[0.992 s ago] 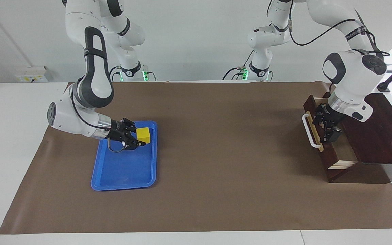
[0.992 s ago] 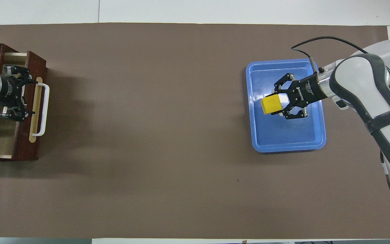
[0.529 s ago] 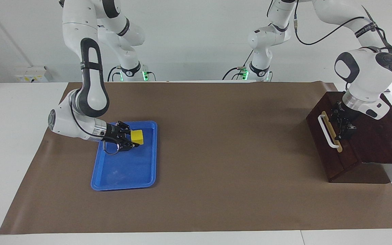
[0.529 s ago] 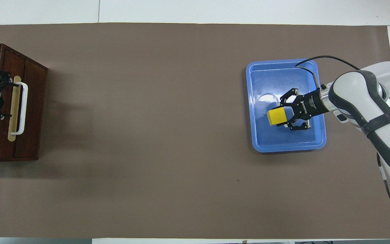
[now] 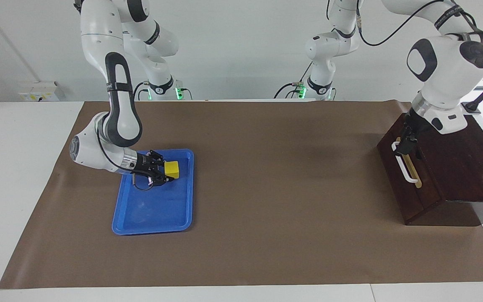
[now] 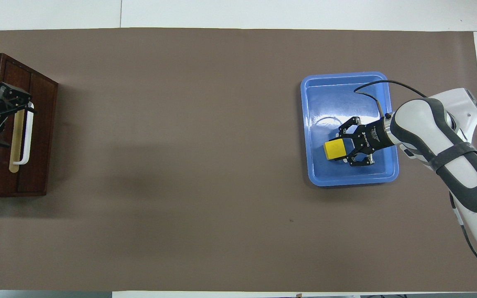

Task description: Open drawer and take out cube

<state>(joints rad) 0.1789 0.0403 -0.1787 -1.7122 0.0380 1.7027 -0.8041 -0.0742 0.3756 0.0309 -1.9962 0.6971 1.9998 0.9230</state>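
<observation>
Facing view: small yellow cube [image 5: 172, 169] clamped in right gripper [image 5: 167, 175] over blue plastic tray [image 5: 141, 218]; left gripper [image 5: 405, 144], spread wide, at shut dark wooden drawer [image 5: 405, 184].

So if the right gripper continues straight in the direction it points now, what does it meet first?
The right gripper is shut on the yellow cube and points slantwise down along the blue tray. Most likely the cube would meet the tray's floor or its low rim first; the height above it is unclear.

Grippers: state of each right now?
Left gripper: open, at the closed drawer's white handle, holding nothing.
Right gripper: shut on the yellow cube, over the blue tray.
</observation>
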